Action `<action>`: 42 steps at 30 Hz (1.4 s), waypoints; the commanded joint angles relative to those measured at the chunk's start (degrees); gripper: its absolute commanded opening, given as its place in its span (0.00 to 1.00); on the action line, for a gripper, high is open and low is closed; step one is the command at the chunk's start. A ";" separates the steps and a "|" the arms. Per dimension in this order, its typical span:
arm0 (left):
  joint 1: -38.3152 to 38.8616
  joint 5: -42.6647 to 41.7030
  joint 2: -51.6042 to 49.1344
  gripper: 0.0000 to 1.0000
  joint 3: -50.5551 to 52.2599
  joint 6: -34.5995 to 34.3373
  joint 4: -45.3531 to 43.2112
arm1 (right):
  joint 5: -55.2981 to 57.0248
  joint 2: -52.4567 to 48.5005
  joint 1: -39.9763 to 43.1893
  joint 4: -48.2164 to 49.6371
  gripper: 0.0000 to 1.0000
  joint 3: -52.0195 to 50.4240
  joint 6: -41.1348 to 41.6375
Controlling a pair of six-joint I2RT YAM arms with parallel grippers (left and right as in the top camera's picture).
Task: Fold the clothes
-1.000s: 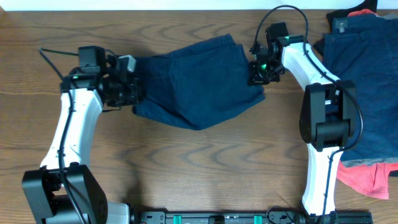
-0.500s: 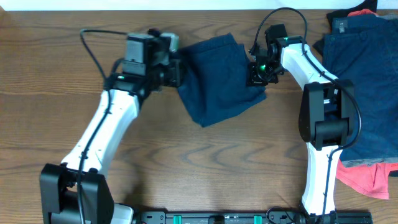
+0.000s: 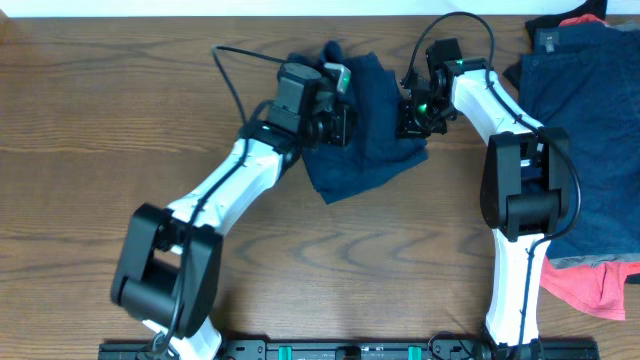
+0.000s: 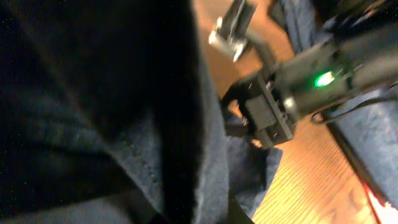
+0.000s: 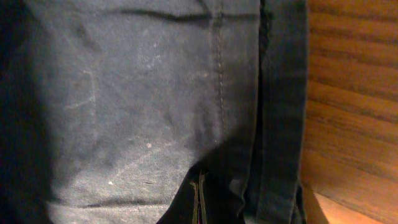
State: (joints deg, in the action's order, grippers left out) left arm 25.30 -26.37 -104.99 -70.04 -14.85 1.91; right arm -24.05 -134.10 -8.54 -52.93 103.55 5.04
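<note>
A dark navy garment [image 3: 370,150] lies bunched on the table between my two arms. My left gripper [image 3: 340,118] is shut on its left edge and holds that edge over the middle of the garment. In the left wrist view the navy fabric [image 4: 124,124] fills most of the frame. My right gripper [image 3: 412,118] is shut on the garment's right edge. In the right wrist view the fabric [image 5: 155,106] covers nearly everything and the shut fingertips [image 5: 199,199] pinch it.
A pile of other clothes lies at the right: a large navy garment [image 3: 590,150], a coral-red one [image 3: 595,285] at the lower right, and a black one [image 3: 560,25] at the top right. Bare wooden table [image 3: 150,160] lies to the left.
My left gripper has carried the garment's left edge far to the right, over the garment and toward my right gripper. The garment is now much narrower. The right gripper has stayed put.
</note>
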 commanded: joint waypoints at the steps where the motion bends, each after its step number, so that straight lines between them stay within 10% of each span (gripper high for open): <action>1: 0.46 0.48 -1.99 0.06 -1.20 -0.50 -0.48 | -3.04 -0.20 0.31 0.24 0.01 1.57 0.68; 10: 2.43 0.50 -4.22 0.09 -1.18 -0.48 -4.66 | -3.23 8.85 3.34 -2.01 0.01 6.40 0.00; 13: 2.54 0.50 -4.22 0.81 -1.20 -0.48 -5.27 | 0.33 12.52 3.43 -2.12 0.14 6.49 0.00; 15: 2.54 0.50 -4.22 0.98 -1.20 -0.46 -5.27 | 2.12 14.49 3.43 -2.16 0.22 6.49 -0.09; 42: -11.32 0.48 -2.25 0.98 -2.47 5.88 24.06 | 13.22 9.16 -6.23 -3.96 0.55 6.14 -4.92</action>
State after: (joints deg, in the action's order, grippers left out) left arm 15.59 -26.15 -108.55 -70.65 -11.94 24.60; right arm -14.55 -121.51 -12.43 -56.38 109.84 1.63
